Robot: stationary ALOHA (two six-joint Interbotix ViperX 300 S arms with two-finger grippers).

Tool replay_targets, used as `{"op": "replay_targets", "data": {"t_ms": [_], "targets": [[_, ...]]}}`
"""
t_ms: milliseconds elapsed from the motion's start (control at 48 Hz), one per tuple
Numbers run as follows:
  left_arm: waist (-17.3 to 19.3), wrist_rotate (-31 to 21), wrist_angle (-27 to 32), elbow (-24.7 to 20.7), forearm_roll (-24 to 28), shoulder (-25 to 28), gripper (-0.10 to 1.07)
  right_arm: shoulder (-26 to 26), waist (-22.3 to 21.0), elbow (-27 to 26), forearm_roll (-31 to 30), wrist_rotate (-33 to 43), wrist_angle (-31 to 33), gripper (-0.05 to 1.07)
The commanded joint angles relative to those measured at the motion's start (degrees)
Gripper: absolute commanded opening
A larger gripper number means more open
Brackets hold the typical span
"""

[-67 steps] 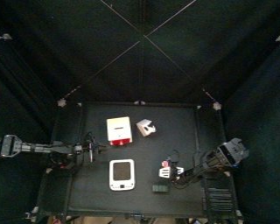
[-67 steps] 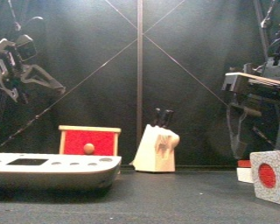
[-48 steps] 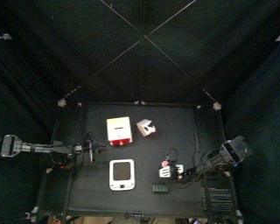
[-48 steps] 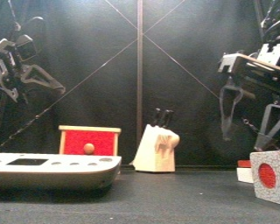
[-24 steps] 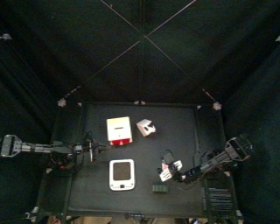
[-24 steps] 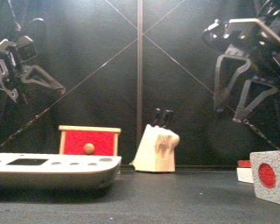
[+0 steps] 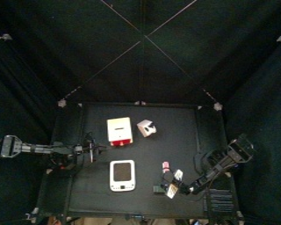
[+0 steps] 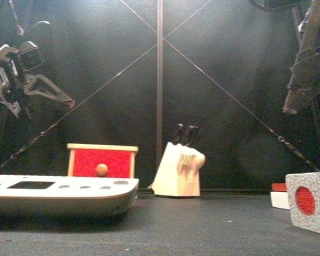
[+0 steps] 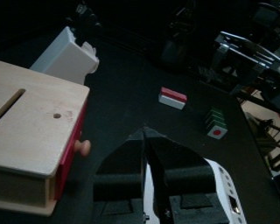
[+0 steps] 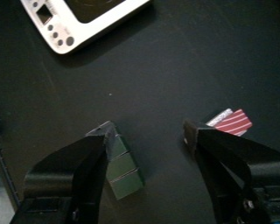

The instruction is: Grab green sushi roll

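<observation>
Hanging wide apart, the right gripper (image 10: 149, 140) is looking down at the table with nothing held. The green sushi roll (image 10: 119, 162) is lying just beside one jaw tip, its long side running along that jaw. The pink piece (image 10: 233, 120) is sitting beside the other tip, so the jaws could be grabbing that by mistake.
</observation>
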Motion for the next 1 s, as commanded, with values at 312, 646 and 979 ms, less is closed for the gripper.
{"op": "replay_targets", "data": {"t_ms": [312, 646, 979], "targets": [[-1.2, 0.4, -0.2, -0.7, 0.8, 0.1, 0.4, 3.3, 0.7, 0.9, -0.6, -0.2, -13.9, 0.94], [-1.2, 0.4, -0.2, -0.5, 0.7, 0.1, 0.4, 6.2, 0.4, 1.5, 0.6, -0.4, -16.3, 0.94], [-1.3, 0.4, -0.2, -0.5, 0.7, 0.1, 0.4, 10.1, -1.5, 1.8, 0.8, -0.4, -18.7, 0.94]]}}
